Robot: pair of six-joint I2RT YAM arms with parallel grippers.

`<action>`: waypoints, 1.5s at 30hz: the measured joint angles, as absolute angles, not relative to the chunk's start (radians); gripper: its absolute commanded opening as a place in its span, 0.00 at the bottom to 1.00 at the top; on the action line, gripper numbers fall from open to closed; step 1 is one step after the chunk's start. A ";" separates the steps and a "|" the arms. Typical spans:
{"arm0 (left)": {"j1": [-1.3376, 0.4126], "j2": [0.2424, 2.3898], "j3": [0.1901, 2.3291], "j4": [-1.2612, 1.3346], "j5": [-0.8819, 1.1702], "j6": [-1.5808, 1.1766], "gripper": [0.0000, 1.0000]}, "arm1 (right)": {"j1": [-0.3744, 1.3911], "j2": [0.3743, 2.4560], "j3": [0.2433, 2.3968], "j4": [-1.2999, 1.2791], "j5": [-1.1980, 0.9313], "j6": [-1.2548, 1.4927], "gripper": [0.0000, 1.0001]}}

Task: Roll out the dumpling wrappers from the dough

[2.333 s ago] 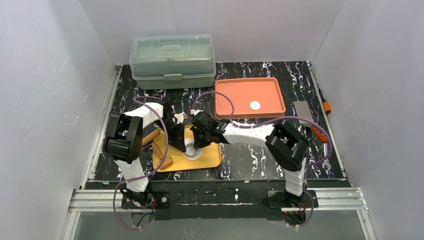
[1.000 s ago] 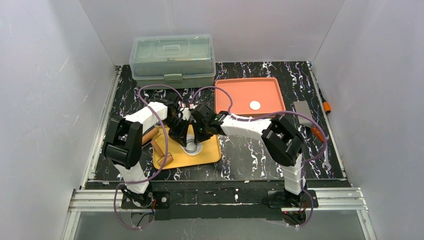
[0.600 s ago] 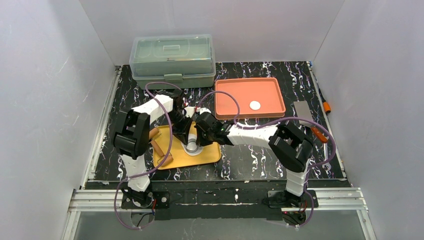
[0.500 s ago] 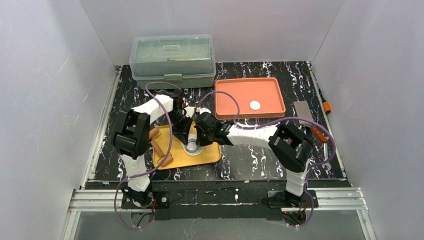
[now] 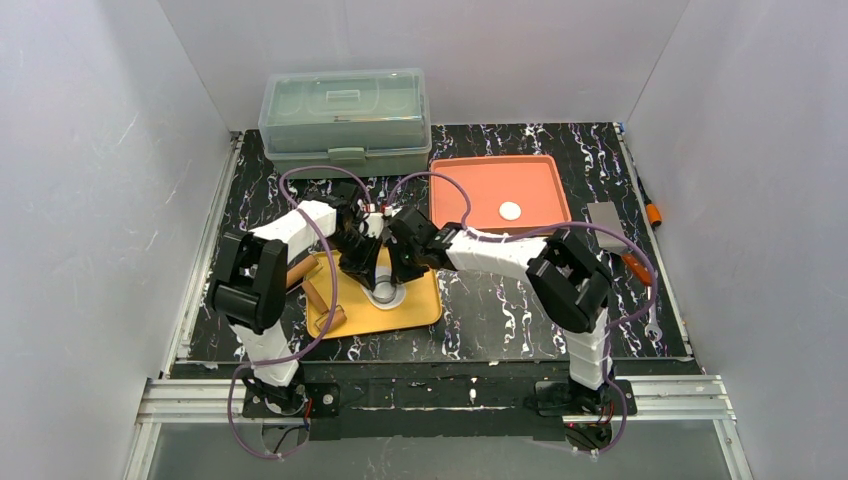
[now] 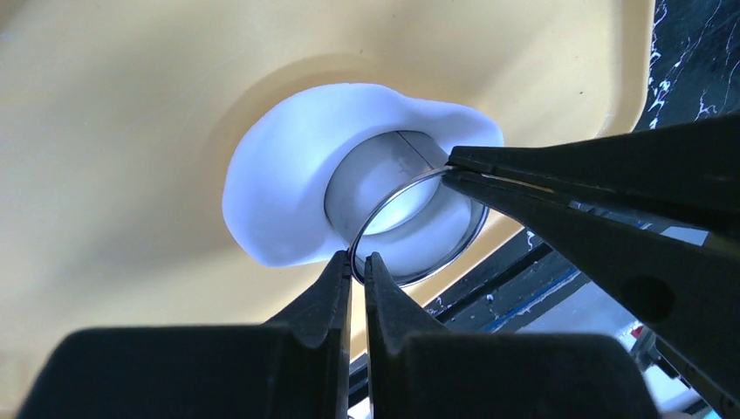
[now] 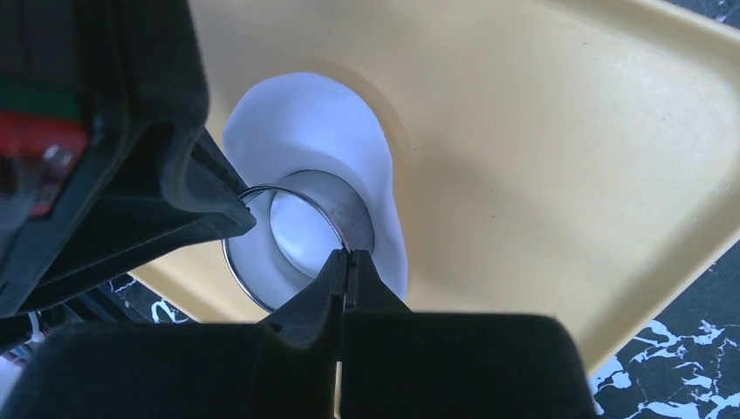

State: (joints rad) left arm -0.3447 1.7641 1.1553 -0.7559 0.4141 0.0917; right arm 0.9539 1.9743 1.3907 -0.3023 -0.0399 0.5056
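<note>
Two grips on one thin round metal ring [image 6: 454, 253]: left hand [image 6: 358, 262] and right hand [image 7: 345, 257] pinched onto opposite rims, amid flat white dough [image 6: 279, 192] on a yellow tray [image 6: 131, 131]. One small round white dumpling wrapper [image 5: 510, 210] in an orange tray [image 5: 470, 185] farther back on the desk [image 5: 520, 300].

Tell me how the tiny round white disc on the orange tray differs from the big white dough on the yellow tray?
The small white dough disc is neatly round; the white dough sheet is bigger and lopsided. The disc lies alone on the orange tray; the dough sheet lies on the yellow tray under a metal ring pinched by the left gripper and right gripper. Both are white and flat.
</note>
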 measured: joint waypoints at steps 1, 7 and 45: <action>-0.345 1.770 1.161 -0.759 0.414 0.096 0.00 | 0.955 1.968 1.377 -0.287 -0.040 0.509 0.01; -0.350 1.867 1.272 -0.854 0.402 0.114 0.00 | 1.004 1.891 1.230 -0.139 0.039 0.590 0.01; -0.338 1.774 1.177 -0.768 0.383 0.148 0.00 | 0.965 1.985 1.390 -0.256 -0.003 0.542 0.01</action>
State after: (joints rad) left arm -0.3378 1.7741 1.1767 -0.7677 0.3832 0.1482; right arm 0.9653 1.9850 1.3903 -0.2562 -0.0029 0.5415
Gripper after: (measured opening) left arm 0.029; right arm 0.030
